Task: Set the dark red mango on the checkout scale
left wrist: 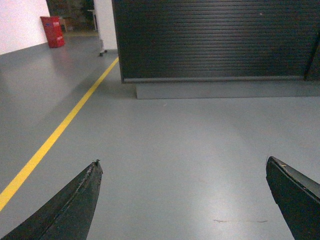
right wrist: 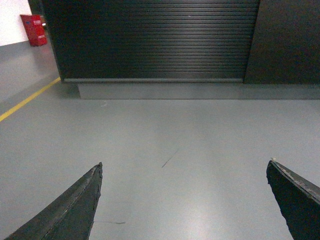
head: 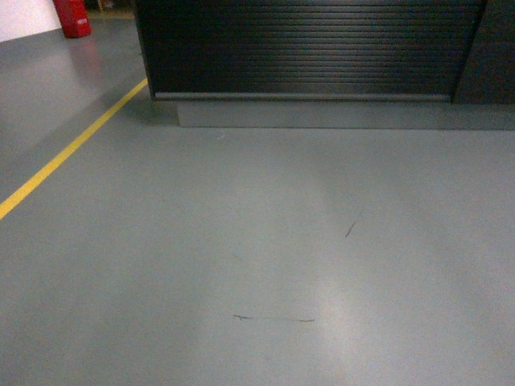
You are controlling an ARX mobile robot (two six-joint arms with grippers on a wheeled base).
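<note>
Mango and scale not in view; checkout [head: 310,48] ribbed front at frame top. Left end effector [left wrist: 182,200] and right end effector [right wrist: 182,200] both released, empty. We'd cradle the glossy, bruisable fruit at its widest.

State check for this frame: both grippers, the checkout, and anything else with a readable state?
left gripper: open, fingers wide apart, empty.
right gripper: open, fingers wide apart, empty.
checkout: only the ribbed black front shows; top out of view.
floor: grey, a few dark scuffs.
yellow line: unbroken.
dark red mango, scale: not in view.
</note>
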